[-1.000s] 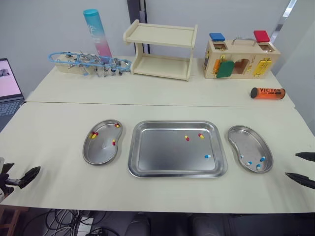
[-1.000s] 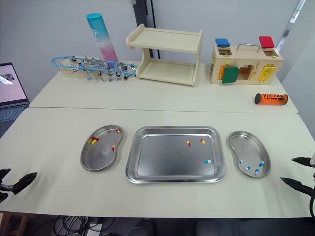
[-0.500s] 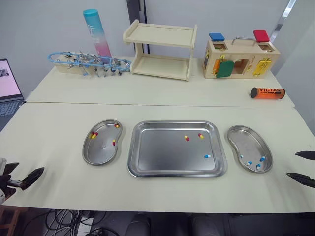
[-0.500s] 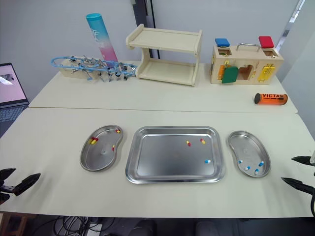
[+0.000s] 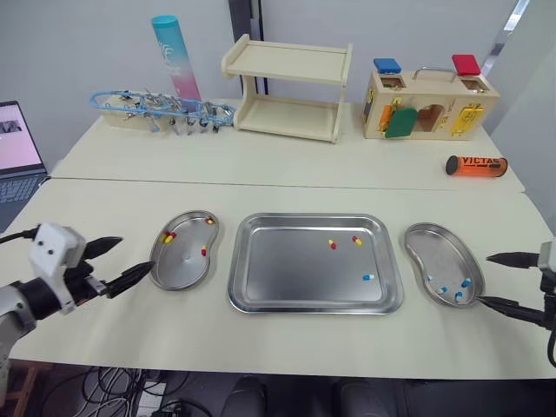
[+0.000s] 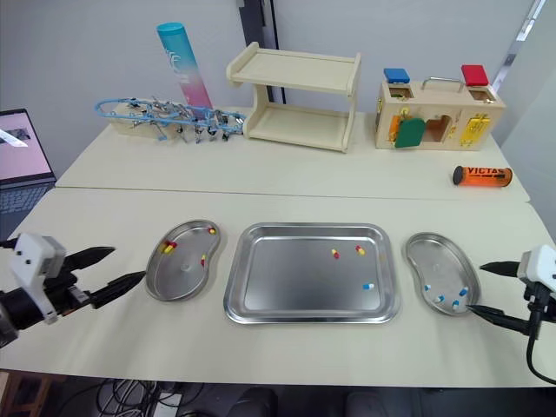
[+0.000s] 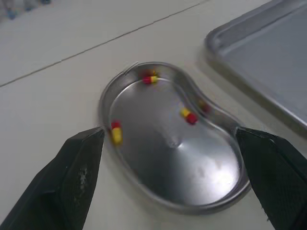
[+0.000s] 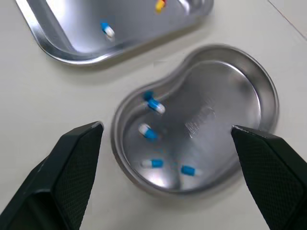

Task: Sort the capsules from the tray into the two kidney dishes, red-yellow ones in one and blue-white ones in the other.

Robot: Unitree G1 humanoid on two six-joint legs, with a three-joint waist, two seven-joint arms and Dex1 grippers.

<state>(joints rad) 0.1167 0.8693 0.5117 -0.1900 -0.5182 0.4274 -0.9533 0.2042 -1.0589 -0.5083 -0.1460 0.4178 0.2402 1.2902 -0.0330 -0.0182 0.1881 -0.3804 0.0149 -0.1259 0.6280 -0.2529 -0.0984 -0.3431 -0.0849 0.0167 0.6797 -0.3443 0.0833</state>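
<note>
I have my right hand (image 5: 485, 279) spread empty, right of the tray (image 5: 278, 271), the arm nearer its lone blue-white capsule (image 5: 367, 278).

wall (image 5: 78, 43): plain grey | tables (image 5: 287, 169): two, cream, abutting | cables (image 5: 130, 387): on floor below

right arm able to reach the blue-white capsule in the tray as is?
Probably yes. The right gripper hangs open beside the right kidney dish; the blue-white capsule lies alone near the tray's right rim. Only that low dish sits between them.
</note>
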